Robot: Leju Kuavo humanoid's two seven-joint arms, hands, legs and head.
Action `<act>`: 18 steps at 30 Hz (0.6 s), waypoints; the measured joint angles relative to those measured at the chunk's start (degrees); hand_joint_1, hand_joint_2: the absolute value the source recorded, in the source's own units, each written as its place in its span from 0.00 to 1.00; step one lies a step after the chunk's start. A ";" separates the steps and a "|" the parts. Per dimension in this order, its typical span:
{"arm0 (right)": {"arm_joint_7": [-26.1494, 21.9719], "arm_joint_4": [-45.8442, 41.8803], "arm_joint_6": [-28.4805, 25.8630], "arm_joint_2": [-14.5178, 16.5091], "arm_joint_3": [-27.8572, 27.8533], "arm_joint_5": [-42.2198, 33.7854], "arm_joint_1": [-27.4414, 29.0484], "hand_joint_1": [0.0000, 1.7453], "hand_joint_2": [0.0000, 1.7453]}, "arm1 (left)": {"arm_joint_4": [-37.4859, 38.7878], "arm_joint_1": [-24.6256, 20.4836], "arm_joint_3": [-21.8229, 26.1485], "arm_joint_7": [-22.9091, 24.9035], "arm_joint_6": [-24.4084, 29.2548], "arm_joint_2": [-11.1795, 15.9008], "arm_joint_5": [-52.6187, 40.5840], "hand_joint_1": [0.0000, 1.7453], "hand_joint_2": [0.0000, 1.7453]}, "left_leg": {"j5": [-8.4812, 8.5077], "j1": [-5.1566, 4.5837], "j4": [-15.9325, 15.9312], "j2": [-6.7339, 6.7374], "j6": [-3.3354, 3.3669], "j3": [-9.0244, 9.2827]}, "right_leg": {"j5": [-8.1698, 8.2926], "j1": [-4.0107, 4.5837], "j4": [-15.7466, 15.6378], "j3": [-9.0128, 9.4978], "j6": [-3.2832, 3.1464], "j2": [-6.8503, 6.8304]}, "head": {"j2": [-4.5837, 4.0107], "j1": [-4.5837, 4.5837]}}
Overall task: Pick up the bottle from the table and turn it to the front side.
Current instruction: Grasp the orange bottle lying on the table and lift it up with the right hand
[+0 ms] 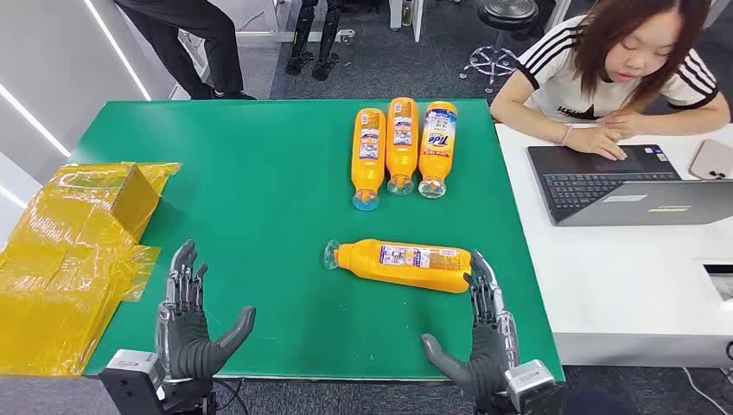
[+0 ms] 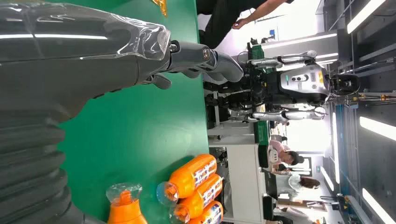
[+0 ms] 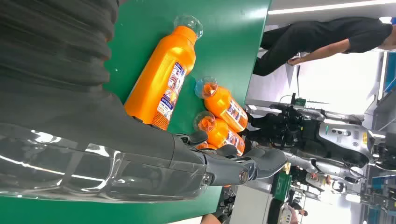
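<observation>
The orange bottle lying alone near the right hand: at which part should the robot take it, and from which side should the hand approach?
Probably around the wide middle of the lone orange bottle, over the label. It lies on its side across the green table, clear cap pointing to the robot's left, base close to the open right hand. Coming from the near side, fingers over the top and thumb under, suits the rounded body; the neck is too narrow.

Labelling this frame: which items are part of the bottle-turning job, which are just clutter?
Job:
- lone orange bottle lying on its side, near the right hand
- left hand, open, holding nothing
- green table

Clutter:
- three orange bottles in a row
- yellow packaging
- laptop
- phone
</observation>
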 joint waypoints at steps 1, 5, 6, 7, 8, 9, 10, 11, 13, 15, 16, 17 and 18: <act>0.00 0.00 -0.04 -0.01 0.00 0.00 0.00 0.00 1.00 | 0.00 0.00 0.00 0.00 0.00 0.00 0.00 0.00 1.00 | 0.00 0.00 0.00 0.00 0.00 0.00 | 0.00 0.00 0.00 0.00 0.00 0.00 | 0.00 0.00; 0.00 -0.02 -0.33 -0.07 0.00 -0.01 0.07 0.00 1.00 | 0.00 0.00 0.00 0.00 0.00 0.00 0.02 0.00 1.00 | 0.00 0.00 0.00 0.00 0.00 0.00 | 0.00 0.00 0.00 0.00 0.00 0.00 | 0.00 0.00; 0.00 -0.02 -0.37 -0.08 0.00 -0.01 0.10 0.00 1.00 | 0.00 0.00 0.00 0.00 0.00 0.00 0.03 0.00 1.00 | 0.00 0.00 0.00 0.00 0.00 0.00 | 0.00 0.00 0.00 0.00 0.00 0.00 | 0.00 0.00; 0.00 -0.02 -0.37 -0.09 0.00 0.00 0.13 0.00 1.00 | 0.00 0.00 0.00 0.00 0.00 0.00 0.03 0.00 1.00 | 0.00 0.00 0.00 0.00 0.00 0.00 | 0.00 0.00 0.00 0.00 0.00 0.00 | 0.00 0.00; 0.00 -0.02 -0.37 -0.09 0.00 0.01 0.15 0.00 1.00 | 0.00 0.00 0.00 0.00 0.00 0.00 0.03 0.00 1.00 | 0.00 0.00 0.00 0.00 0.00 0.00 | 0.00 0.00 0.00 0.00 0.00 0.00 | 0.00 0.00; 0.00 -0.02 -0.37 -0.09 0.00 0.02 0.16 0.00 1.00 | 0.00 0.00 0.00 0.00 0.01 0.00 0.03 0.00 1.00 | 0.00 0.00 0.00 0.00 0.00 0.00 | 0.00 0.00 0.00 0.00 0.00 0.00 | 0.00 0.00; 0.00 -0.02 -0.37 -0.09 0.00 0.02 0.17 0.00 1.00 | 0.00 0.00 0.00 0.00 0.01 0.00 0.03 0.00 1.00 | 0.00 0.00 0.00 0.00 0.00 0.00 | 0.00 0.00 0.00 0.00 0.00 0.00 | 0.00 0.00; 0.00 -0.02 -0.37 -0.09 0.00 0.03 0.17 0.00 1.00 | 0.00 0.00 0.00 0.00 0.02 0.00 0.03 0.00 1.00 | 0.00 0.00 0.00 0.00 0.00 0.00 | 0.00 0.00 0.00 0.00 0.00 0.00 | 0.00 0.00; 0.00 -0.02 -0.37 -0.09 0.00 0.03 0.17 0.00 1.00 | 0.00 0.00 0.00 0.00 0.02 0.00 0.03 0.00 1.00 | 0.00 0.00 0.00 0.00 0.00 0.00 | 0.00 0.00 0.00 0.00 0.00 0.00 | 0.00 0.00; 0.00 -0.02 -0.36 -0.09 0.00 0.03 0.17 0.00 1.00 | 0.00 0.00 0.00 0.00 0.03 0.00 0.03 0.00 1.00 | 0.00 0.00 0.00 0.00 0.00 0.00 | 0.00 0.00 0.00 0.00 0.00 0.00 | 0.00 0.00; 0.01 -0.02 -0.33 -0.09 0.00 0.03 0.17 0.00 1.00 | 0.00 0.01 0.00 0.00 0.04 0.00 0.00 0.00 1.00 | 0.00 0.00 0.00 0.00 0.00 0.00 | 0.00 0.00 0.00 0.00 0.00 0.00 | 0.00 0.00; 0.04 -0.02 -0.28 -0.09 0.00 0.04 0.17 0.00 1.00 | 0.00 0.01 0.00 0.00 0.07 0.00 -0.05 0.00 1.00 | 0.00 0.00 0.00 0.00 0.00 0.00 | 0.00 0.00 0.00 0.00 0.00 0.00 | 0.00 0.00; 0.08 -0.02 -0.22 -0.09 0.00 0.07 0.17 0.00 1.00 | 0.00 0.03 0.00 0.00 0.11 0.00 -0.14 0.00 1.00 | 0.00 0.00 0.00 0.00 0.00 0.00 | 0.00 0.00 0.00 0.00 0.00 0.00 | 0.00 0.00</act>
